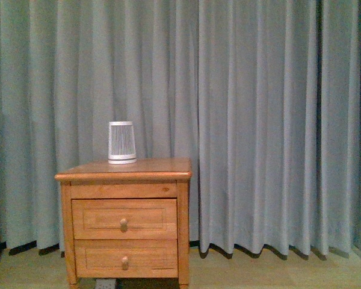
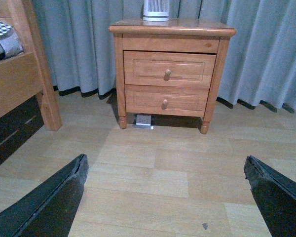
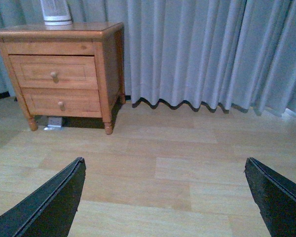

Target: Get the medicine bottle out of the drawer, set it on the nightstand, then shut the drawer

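The honey-orange nightstand (image 1: 125, 171) stands against the curtain; it also shows in the left wrist view (image 2: 119, 79) and the right wrist view (image 3: 108, 74). Its upper drawer (image 1: 124, 218) is shut, with a small round knob; the drawer also shows in the left wrist view (image 2: 143, 69) and the right wrist view (image 3: 34, 72). The medicine bottle is hidden. My left gripper (image 2: 165, 170) is open and empty above the wooden floor, well short of the nightstand. My right gripper (image 3: 165, 170) is open and empty above the floor, off to the nightstand's right. Neither arm shows in the front view.
A small white slatted tapered cylinder (image 1: 121, 142) stands on the nightstand top. The lower drawer (image 1: 125, 257) is shut. A wooden bed frame (image 2: 19, 74) stands left of the nightstand. A grey curtain (image 1: 271, 120) hangs behind. A white socket strip (image 2: 144, 120) lies under the nightstand.
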Controlling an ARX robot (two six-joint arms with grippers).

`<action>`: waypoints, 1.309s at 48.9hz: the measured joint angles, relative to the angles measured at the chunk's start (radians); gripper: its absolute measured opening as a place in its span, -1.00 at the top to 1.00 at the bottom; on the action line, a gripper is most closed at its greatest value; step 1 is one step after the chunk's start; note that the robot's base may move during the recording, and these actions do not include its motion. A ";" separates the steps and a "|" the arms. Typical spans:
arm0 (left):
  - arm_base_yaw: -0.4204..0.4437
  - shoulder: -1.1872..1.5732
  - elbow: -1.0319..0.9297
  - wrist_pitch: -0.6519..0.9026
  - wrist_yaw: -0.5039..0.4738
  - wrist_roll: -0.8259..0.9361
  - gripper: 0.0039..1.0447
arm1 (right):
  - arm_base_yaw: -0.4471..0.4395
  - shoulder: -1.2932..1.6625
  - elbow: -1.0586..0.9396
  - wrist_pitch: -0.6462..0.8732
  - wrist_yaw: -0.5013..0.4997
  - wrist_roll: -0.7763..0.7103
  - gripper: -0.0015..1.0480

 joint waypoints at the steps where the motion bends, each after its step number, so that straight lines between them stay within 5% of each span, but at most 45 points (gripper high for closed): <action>1: 0.000 0.000 0.000 0.000 0.000 0.000 -0.88 | 0.000 0.000 0.000 0.000 0.000 0.000 -0.87; 64: 0.000 0.000 0.000 0.000 0.000 0.000 -0.88 | 0.000 0.000 0.000 0.000 0.000 0.000 -0.87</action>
